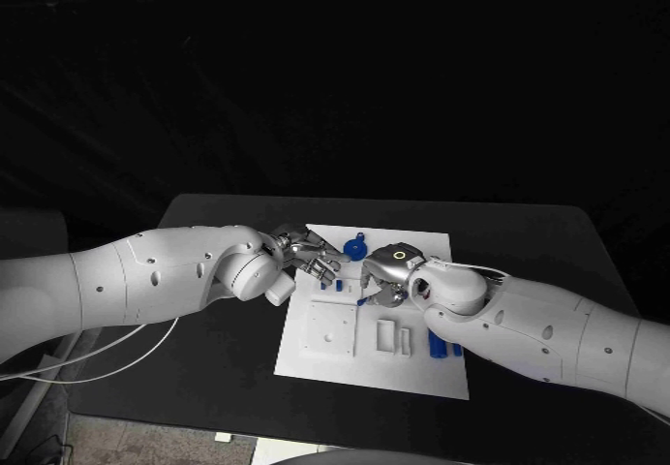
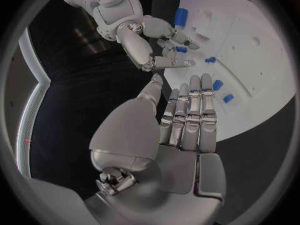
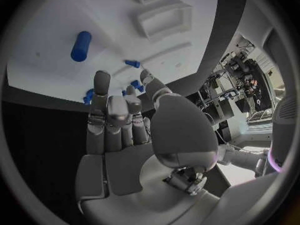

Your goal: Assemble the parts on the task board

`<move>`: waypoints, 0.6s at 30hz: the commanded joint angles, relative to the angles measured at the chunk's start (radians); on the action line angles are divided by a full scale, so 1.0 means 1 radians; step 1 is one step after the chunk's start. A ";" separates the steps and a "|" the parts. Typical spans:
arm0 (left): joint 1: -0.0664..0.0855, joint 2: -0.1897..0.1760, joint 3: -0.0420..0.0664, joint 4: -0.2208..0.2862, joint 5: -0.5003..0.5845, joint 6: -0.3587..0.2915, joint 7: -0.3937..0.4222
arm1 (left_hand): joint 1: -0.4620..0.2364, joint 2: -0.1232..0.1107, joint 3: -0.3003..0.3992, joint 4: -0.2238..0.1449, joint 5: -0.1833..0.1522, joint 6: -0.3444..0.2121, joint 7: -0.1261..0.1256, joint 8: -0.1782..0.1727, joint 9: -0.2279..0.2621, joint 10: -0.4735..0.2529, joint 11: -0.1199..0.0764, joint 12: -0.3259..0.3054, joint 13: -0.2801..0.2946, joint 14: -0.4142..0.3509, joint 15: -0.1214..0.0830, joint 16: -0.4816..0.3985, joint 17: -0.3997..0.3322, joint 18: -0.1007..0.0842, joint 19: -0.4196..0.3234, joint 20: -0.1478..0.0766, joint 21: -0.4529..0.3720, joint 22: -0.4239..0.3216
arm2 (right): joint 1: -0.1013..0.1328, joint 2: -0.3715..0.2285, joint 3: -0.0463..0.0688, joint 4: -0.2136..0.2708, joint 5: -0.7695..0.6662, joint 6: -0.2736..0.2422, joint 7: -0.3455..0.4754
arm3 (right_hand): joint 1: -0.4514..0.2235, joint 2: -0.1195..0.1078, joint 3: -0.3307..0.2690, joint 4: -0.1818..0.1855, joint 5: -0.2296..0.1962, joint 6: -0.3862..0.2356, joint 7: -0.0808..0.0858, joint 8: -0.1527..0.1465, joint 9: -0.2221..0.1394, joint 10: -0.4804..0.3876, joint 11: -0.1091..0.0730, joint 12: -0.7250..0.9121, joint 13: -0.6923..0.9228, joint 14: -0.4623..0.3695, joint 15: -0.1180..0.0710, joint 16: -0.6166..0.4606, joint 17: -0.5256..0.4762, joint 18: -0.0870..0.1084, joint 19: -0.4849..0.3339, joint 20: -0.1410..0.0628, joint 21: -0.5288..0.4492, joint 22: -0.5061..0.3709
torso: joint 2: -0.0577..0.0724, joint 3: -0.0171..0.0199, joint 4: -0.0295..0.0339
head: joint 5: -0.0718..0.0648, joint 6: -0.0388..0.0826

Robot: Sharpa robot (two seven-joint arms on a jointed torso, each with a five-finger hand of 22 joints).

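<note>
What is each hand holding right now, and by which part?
The left hand holds nothing. The right hand holds nothing either; a small blue part lies on the board near its thumb tip.

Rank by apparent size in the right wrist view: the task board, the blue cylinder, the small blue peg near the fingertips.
1. task board
2. blue cylinder
3. small blue peg
Fisheye nearness may skew the two blue parts slightly.

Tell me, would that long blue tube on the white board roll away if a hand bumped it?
Probably: the blue tube looks round and lies on its side on the flat white board. It seems stiff and light, likely plastic.
</note>
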 commanded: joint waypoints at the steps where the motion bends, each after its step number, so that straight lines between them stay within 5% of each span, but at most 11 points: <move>1: 0.001 0.001 0.001 0.002 -0.006 0.012 0.005 | -0.002 0.007 0.002 -0.004 -0.003 -0.009 0.000 -0.002 0.000 0.000 0.004 -0.002 -0.001 -0.002 0.004 -0.001 0.002 0.003 -0.006 0.000 0.003 0.001 | 0.001 0.009 0.000 -0.001 -0.002 0.067 -0.045 | -0.002 0.003 0.001 0.007 0.001 0.012 0.000 0.002 0.000 -0.002 0.002 0.005 0.003 0.004 0.006 0.005 0.003 -0.013 0.007 -0.002 -0.006 -0.002 | 0.001 -0.0003 0.0008 | 0.001 0.000; 9: 0.001 0.002 0.001 0.002 -0.009 0.011 0.006 | -0.002 0.007 0.002 -0.004 -0.003 -0.009 0.000 -0.002 0.000 0.000 0.004 -0.002 -0.001 -0.002 0.004 -0.001 0.002 0.003 -0.006 0.000 0.003 0.001 | 0.001 0.037 0.000 -0.033 -0.005 0.119 -0.051 | 0.004 0.014 0.001 -0.009 -0.001 -0.003 0.001 0.001 -0.001 -0.085 0.004 -0.093 -0.089 -0.043 0.011 -0.043 -0.034 -0.022 -0.025 0.003 -0.028 -0.014 | 0.001 -0.0003 0.0000 | 0.005 -0.002; 18: 0.001 0.007 0.001 -0.001 -0.009 0.012 0.006 | -0.002 0.006 0.003 -0.005 -0.002 -0.008 -0.001 -0.002 0.000 0.000 0.004 -0.002 -0.001 -0.001 0.004 -0.001 0.002 0.003 -0.006 0.000 0.004 0.002 | -0.008 0.072 0.000 -0.084 -0.022 0.121 -0.035 | 0.015 0.025 0.040 -0.046 -0.002 0.002 0.002 0.001 -0.001 -0.031 0.002 0.005 -0.045 -0.010 0.007 0.028 0.010 -0.011 0.002 -0.001 -0.008 0.003 | 0.001 0.0000 0.0027 | 0.005 -0.002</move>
